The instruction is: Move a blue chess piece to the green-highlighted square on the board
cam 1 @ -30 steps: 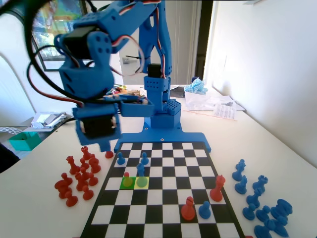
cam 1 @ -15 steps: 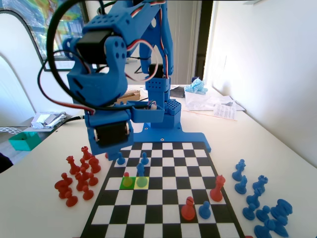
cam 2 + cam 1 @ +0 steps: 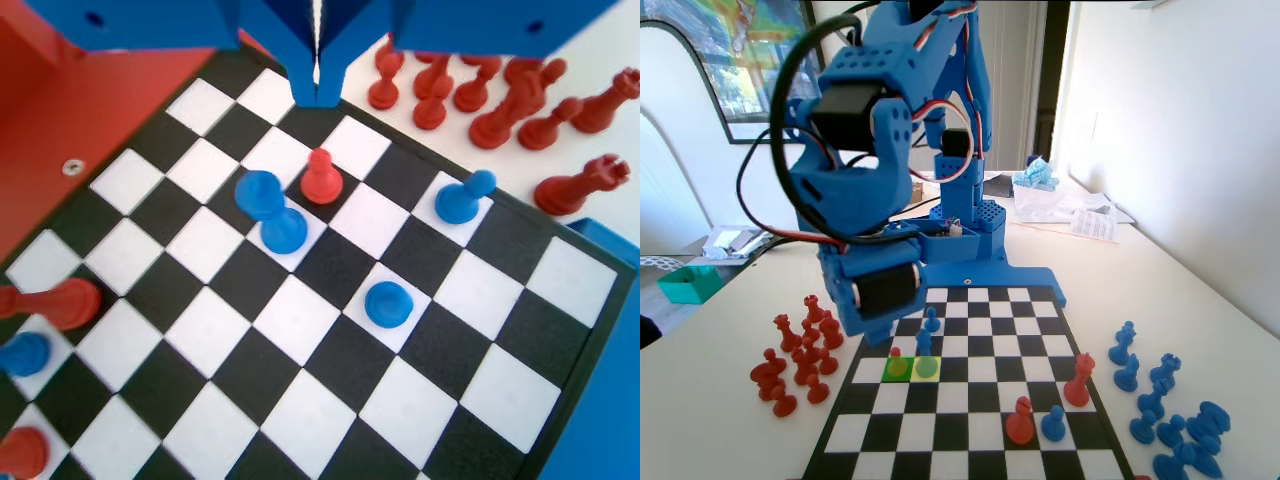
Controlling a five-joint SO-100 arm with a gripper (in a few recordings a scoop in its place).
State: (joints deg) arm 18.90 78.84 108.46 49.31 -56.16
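On the board (image 3: 970, 440) in the fixed view, the green-highlighted square (image 3: 890, 375) holds a small red pawn (image 3: 896, 354). Right beside it a blue chess piece (image 3: 925, 343), taller than a pawn, stands on a yellow square (image 3: 930, 372). A blue pawn (image 3: 931, 320) is two rows behind. My gripper (image 3: 873, 335) hangs low at the board's back left, close to the green square. In the wrist view the gripper (image 3: 317, 85) is shut with nothing in it, just beyond the red pawn (image 3: 320, 176). Blue pieces (image 3: 268, 205) (image 3: 387, 303) (image 3: 463, 198) stand around it.
Red pieces (image 3: 800, 350) are heaped off the board's left side and blue pieces (image 3: 1170, 410) off its right. Near the front stand a red piece (image 3: 1020, 420), a blue pawn (image 3: 1054, 423) and a taller red piece (image 3: 1078, 378). A teal box (image 3: 688, 283) sits far left.
The arm has swung right and toward the camera, from off the board's left side to over its back-left squares. It now covers the blue pawn that stood there.
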